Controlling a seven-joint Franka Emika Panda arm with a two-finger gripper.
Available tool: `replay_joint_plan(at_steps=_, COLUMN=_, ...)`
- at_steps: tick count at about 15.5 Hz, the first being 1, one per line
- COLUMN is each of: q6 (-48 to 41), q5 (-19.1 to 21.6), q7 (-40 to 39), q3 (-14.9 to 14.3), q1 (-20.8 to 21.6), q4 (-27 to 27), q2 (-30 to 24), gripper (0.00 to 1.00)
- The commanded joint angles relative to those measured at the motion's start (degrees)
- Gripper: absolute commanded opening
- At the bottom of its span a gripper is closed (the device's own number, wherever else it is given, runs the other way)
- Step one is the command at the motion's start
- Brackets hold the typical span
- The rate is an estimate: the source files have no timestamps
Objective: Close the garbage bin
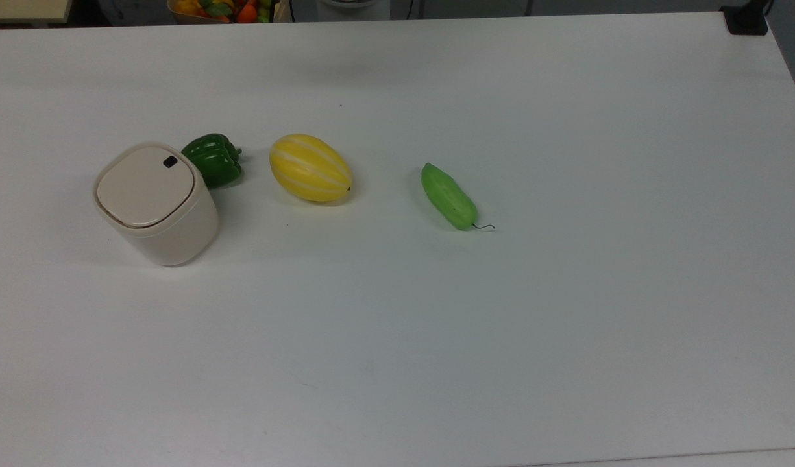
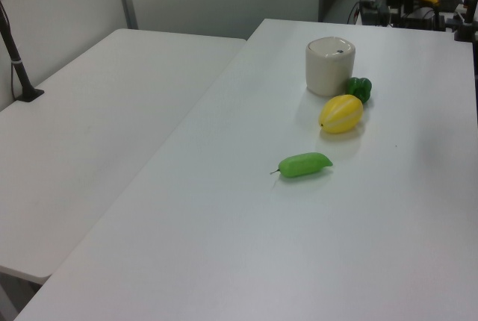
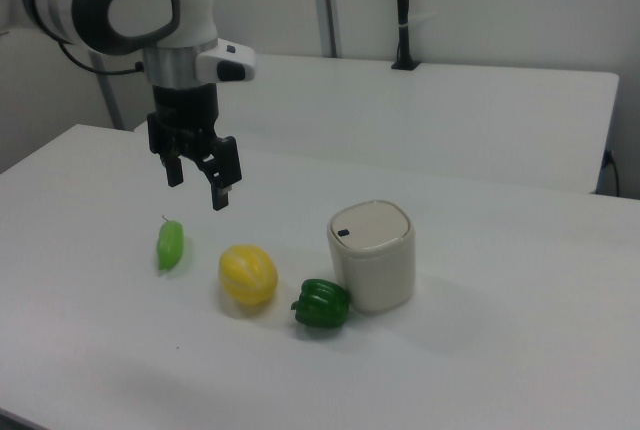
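Plainly, the garbage bin (image 1: 156,204) is a small cream-beige tub with a rounded-square body and a flat lid lying flush on its rim, a small black mark near one corner of the lid. It stands upright on the white bench (image 1: 501,337) at the left of the top view, at the upper right of the left view (image 2: 329,66), and right of centre in the right view (image 3: 373,254).

Just beside the bin, touching or nearly touching its wall, lies a dark green bell pepper (image 1: 213,159). A yellow melon with pale stripes (image 1: 310,168) sits near the pepper but apart from it, and a light green cucumber with a thin curled stem (image 1: 448,196) lies well apart further along the same row.

In the right view the gripper (image 3: 196,182) hangs in the upper left of the frame, above the bench over the cucumber (image 3: 170,246) and melon (image 3: 248,275), well apart from the bin; its two black fingers are spread with a clear gap and hold nothing. Nothing lies on the lid
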Motion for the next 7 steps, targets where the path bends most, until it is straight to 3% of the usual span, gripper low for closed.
replay_joint_plan(at_steps=1, q6=2.3, q5=-0.9, q7=0.0, q3=-0.5, q1=0.0, q4=-2.0, q2=-2.4, gripper=1.0)
replay_joint_plan(at_steps=7, q6=1.8, q5=-0.5, q7=0.7, q3=-1.0, q1=0.0, q4=-1.5, q2=-2.2, gripper=1.0)
